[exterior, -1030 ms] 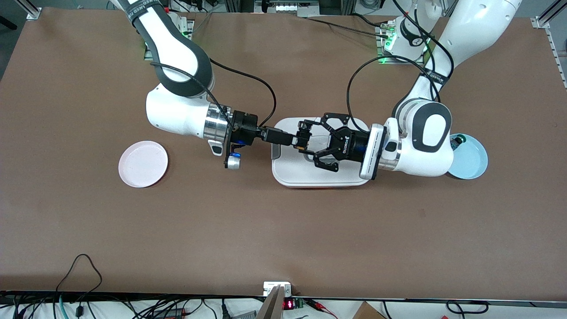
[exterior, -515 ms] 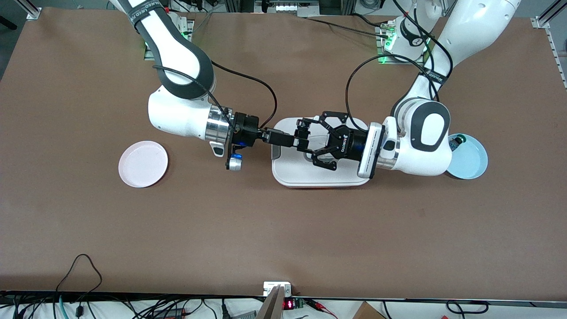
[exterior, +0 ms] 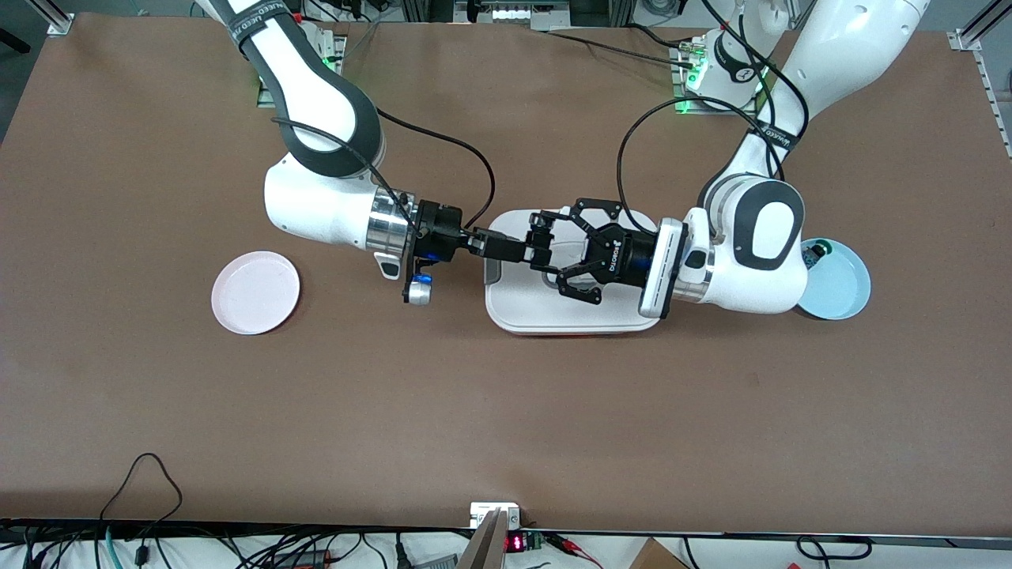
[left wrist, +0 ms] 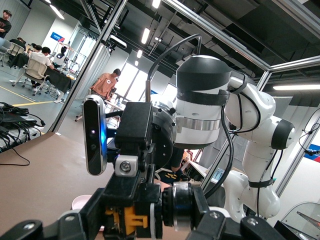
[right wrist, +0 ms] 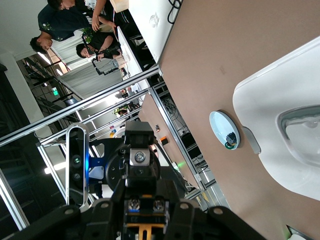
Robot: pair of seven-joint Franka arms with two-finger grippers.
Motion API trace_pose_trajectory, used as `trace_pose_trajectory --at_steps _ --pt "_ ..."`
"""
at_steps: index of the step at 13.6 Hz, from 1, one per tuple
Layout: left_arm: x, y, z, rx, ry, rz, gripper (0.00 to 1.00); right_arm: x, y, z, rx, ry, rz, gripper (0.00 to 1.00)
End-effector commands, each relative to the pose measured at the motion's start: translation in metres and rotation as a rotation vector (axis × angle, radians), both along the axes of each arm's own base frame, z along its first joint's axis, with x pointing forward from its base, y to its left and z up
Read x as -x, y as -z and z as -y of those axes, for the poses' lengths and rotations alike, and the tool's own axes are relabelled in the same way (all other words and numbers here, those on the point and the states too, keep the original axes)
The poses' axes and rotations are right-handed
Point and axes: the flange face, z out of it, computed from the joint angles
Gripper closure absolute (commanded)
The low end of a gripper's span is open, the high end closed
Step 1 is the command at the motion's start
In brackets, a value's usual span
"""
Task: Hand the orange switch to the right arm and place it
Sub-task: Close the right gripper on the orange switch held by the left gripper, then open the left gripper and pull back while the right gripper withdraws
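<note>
My two arms are glossy white with dark grey joint patches and black printed bands. My right arm (exterior: pixel 316 197) ends in a silver wrist ring (exterior: pixel 385 219), a blue light and slim black fingers (exterior: pixel 506 249). My left arm (exterior: pixel 751 253) carries a white flange and a black linked claw (exterior: pixel 589 261) with white lettering. Black cables loop from both wrists.

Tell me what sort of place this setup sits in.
Probably a robotics lab in a shared workspace: people seated at desks, aluminium framing around the rig, and cables along the table edge.
</note>
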Motion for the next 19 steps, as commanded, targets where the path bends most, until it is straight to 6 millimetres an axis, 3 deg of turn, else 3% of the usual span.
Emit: trace_pose_trajectory --at_steps 1,2,3,8,12,14,17,19 --pt "0.003 -0.009 0.0 0.008 -0.017 -0.044 0.57 -0.005 -0.005 -0.003 -0.012 0.001 0.022 0.99" --pt "0.005 -0.01 0.002 0.01 -0.007 -0.041 0.32 -0.006 -0.005 -0.001 -0.011 0.004 0.022 1.0" --pt "0.005 -0.011 0.002 0.013 -0.005 -0.042 0.0 -0.006 -0.005 -0.001 -0.013 0.004 0.019 1.0" --pt "0.003 -0.013 -0.001 0.012 -0.007 -0.062 0.0 -0.009 -0.009 0.001 -0.019 0.006 0.027 1.0" --pt "0.003 -0.038 -0.012 -0.003 0.016 -0.17 0.0 -0.017 -0.012 0.014 -0.02 -0.027 0.038 1.0" --pt "0.006 -0.049 -0.015 -0.042 0.054 -0.217 0.0 -0.029 -0.014 0.036 0.003 -0.081 0.055 1.0" --pt "0.011 -0.076 -0.035 -0.178 0.083 -0.289 0.0 -0.037 -0.012 0.064 0.062 -0.182 0.05 1.0" --pt "0.017 -0.088 -0.04 -0.244 0.11 -0.345 0.0 -0.041 -0.021 0.082 0.127 -0.278 0.082 1.0"
